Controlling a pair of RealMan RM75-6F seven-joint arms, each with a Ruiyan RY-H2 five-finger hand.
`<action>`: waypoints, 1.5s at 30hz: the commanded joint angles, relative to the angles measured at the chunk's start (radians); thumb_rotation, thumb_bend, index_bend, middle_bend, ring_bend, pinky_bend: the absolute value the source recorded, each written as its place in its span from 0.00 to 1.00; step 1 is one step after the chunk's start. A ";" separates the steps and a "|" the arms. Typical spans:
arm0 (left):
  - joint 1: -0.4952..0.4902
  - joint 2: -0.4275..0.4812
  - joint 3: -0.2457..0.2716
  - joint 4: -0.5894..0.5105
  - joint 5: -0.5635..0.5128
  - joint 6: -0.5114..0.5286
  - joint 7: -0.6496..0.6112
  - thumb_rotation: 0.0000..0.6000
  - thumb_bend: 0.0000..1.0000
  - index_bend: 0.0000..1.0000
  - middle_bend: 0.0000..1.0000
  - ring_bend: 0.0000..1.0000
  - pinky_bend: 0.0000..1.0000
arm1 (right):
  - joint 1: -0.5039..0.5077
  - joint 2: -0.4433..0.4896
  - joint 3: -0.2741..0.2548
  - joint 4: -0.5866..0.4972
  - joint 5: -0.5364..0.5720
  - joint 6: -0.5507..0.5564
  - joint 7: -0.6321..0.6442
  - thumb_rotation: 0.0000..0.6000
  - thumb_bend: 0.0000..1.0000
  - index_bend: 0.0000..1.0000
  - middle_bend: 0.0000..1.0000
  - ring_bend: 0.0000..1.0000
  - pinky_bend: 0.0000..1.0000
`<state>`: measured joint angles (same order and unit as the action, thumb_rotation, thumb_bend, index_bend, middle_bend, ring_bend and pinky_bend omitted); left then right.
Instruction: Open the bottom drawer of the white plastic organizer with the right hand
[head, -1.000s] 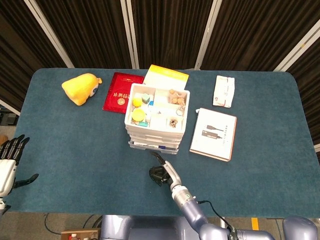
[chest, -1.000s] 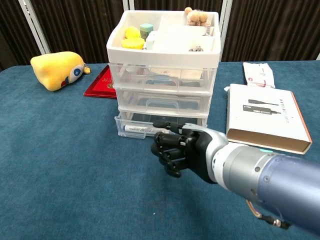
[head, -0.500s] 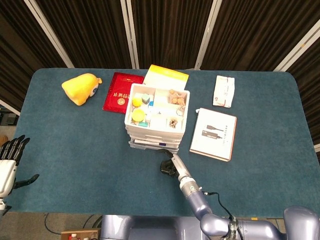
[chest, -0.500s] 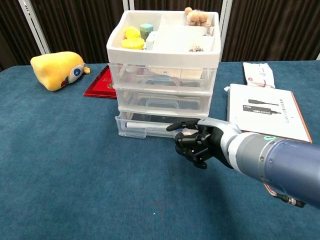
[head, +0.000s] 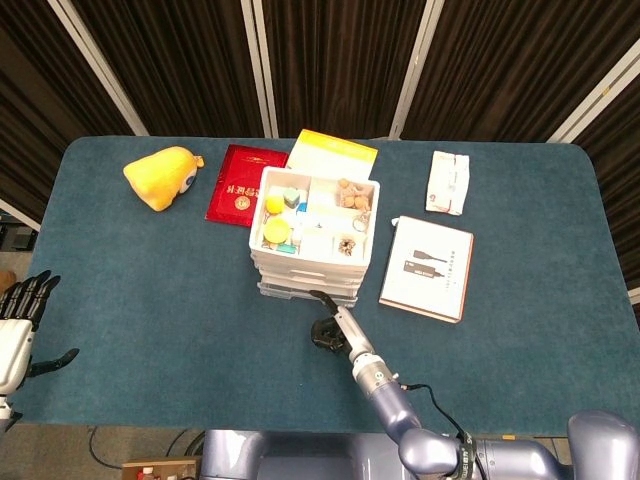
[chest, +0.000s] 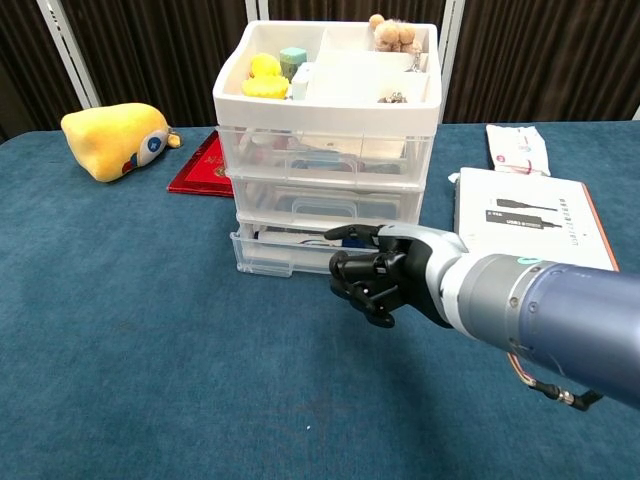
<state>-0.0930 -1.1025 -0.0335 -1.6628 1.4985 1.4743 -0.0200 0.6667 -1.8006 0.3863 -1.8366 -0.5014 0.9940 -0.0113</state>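
Observation:
The white plastic organizer (head: 315, 225) (chest: 325, 150) stands mid-table, an open tray on top and three clear drawers below. Its bottom drawer (chest: 272, 255) (head: 292, 292) sticks out slightly past the ones above and has a pen inside. My right hand (chest: 385, 275) (head: 328, 330) is just in front of the drawer's right half. Its fingers are curled in, and one dark finger stretches left along the drawer's front rim, at or just over it. I cannot tell whether it hooks the rim. My left hand (head: 15, 325) hangs off the table's left edge with fingers spread, holding nothing.
A yellow plush toy (head: 160, 177) (chest: 112, 138) and a red booklet (head: 238, 185) lie at the back left. A white manual (head: 428, 268) (chest: 525, 235) lies right of the organizer, close to my right forearm. A white packet (head: 449, 182) is at the back right.
My right hand has only shifted and dropped a little at the bottom drawer's front, and its stretched finger is still by the rim. The drawer has not visibly moved. The left hand is still.

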 joint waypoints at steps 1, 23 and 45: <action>0.000 0.000 0.000 -0.001 0.000 0.001 0.000 1.00 0.05 0.01 0.00 0.00 0.03 | 0.005 0.000 -0.003 0.001 0.003 0.008 -0.009 1.00 0.77 0.09 0.81 0.80 0.86; -0.001 0.002 0.004 -0.007 0.002 -0.007 -0.006 1.00 0.06 0.01 0.00 0.00 0.03 | 0.047 0.000 -0.077 0.062 0.013 0.049 -0.149 1.00 0.77 0.41 0.83 0.82 0.86; 0.003 0.003 0.007 -0.007 0.010 0.001 -0.019 1.00 0.06 0.01 0.00 0.00 0.03 | 0.002 0.110 -0.206 -0.131 -0.087 0.055 -0.207 1.00 0.41 0.00 0.74 0.75 0.83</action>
<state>-0.0898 -1.1002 -0.0269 -1.6698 1.5084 1.4748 -0.0384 0.6714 -1.7036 0.1878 -1.9498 -0.5770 1.0443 -0.2110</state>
